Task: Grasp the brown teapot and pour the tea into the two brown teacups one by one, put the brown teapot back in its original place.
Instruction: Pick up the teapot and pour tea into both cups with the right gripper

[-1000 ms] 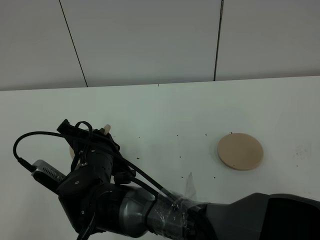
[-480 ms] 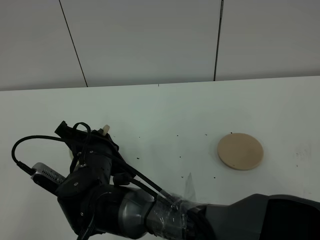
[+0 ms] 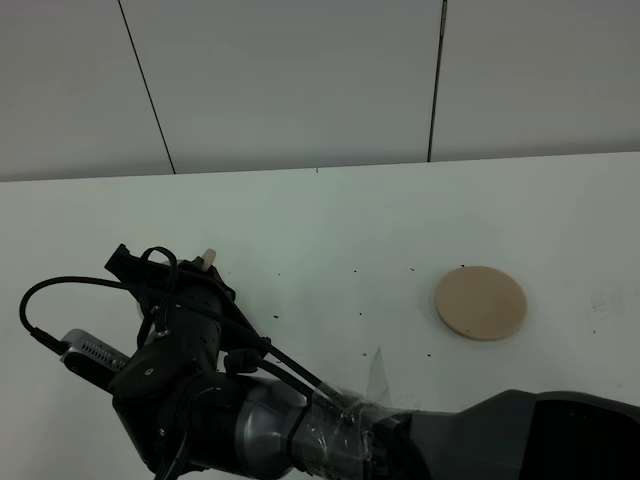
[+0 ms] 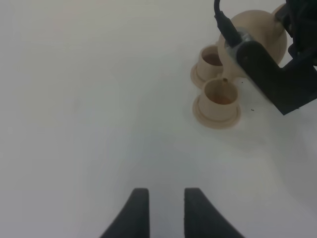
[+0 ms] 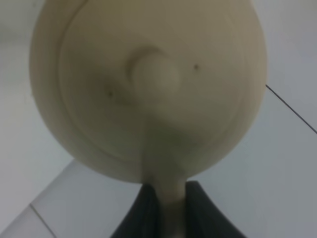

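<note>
In the left wrist view the two brown teacups stand side by side on small saucers, one cup (image 4: pixel 219 97) nearer and one (image 4: pixel 212 59) behind it. The brown teapot (image 4: pixel 260 37) hangs tilted over them, its spout (image 4: pixel 225 80) at the nearer cup's rim. My right gripper (image 5: pixel 167 197) is shut on the teapot's handle, and the lid (image 5: pixel 154 74) fills the right wrist view. In the exterior view the right arm (image 3: pixel 190 340) hides the cups; only a tan tip of the teapot (image 3: pixel 207 258) shows. My left gripper (image 4: pixel 162 210) is open and empty, well short of the cups. The tan disc (image 3: pixel 480 302) lies bare at the right.
The white table (image 3: pixel 330 220) runs back to a grey panelled wall (image 3: pixel 300 80). Small dark specks (image 3: pixel 355 272) dot the table between the arm and the disc. The right arm's black cables (image 3: pixel 60 290) loop out at the left.
The right arm's wrist has shifted slightly to the left with the teapot in it. The disc has not moved.
</note>
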You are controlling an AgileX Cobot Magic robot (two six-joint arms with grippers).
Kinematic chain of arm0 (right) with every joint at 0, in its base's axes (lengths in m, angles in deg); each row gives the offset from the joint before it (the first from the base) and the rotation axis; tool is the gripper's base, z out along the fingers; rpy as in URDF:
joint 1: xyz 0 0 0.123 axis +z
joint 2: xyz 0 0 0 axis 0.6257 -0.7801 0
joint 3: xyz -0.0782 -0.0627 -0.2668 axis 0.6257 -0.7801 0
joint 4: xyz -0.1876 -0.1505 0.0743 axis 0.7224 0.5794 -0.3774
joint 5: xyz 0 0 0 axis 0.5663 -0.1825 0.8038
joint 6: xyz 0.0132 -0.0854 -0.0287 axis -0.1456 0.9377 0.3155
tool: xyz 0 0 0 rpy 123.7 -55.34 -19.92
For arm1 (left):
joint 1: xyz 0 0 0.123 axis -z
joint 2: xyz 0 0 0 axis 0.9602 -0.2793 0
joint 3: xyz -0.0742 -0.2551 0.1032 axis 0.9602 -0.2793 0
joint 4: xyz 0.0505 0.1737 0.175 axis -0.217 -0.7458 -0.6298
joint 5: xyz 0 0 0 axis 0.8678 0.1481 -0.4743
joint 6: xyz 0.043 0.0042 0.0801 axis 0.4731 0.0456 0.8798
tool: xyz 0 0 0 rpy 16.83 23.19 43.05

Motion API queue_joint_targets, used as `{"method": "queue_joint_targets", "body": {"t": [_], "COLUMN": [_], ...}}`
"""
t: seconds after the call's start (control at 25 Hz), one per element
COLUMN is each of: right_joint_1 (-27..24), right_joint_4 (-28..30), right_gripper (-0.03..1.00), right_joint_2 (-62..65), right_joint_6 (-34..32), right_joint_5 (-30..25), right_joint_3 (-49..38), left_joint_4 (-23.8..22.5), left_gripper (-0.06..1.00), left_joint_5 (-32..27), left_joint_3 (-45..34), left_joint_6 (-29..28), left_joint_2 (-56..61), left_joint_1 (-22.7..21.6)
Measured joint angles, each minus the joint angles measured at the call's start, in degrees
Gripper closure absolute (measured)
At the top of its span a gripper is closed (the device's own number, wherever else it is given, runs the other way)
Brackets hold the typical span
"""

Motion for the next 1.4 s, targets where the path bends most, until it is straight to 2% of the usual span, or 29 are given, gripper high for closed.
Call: {"method": "queue_joint_targets", "body": {"t": [1.4], "right_joint_1": [-0.05], "right_joint_4": [1.58], "right_gripper": [0.87], "right_joint_2": [0.0], "right_joint_6": [0.63], "right_joint_5": [-0.37], "right_joint_3": [0.0], "left_joint_4": [0.0], "left_gripper": [0.7], "left_joint_5": [0.0], "left_joint_3": [0.0], "left_joint_6": [0.05], "left_joint_2": [0.0], "left_joint_1": [0.0]}}
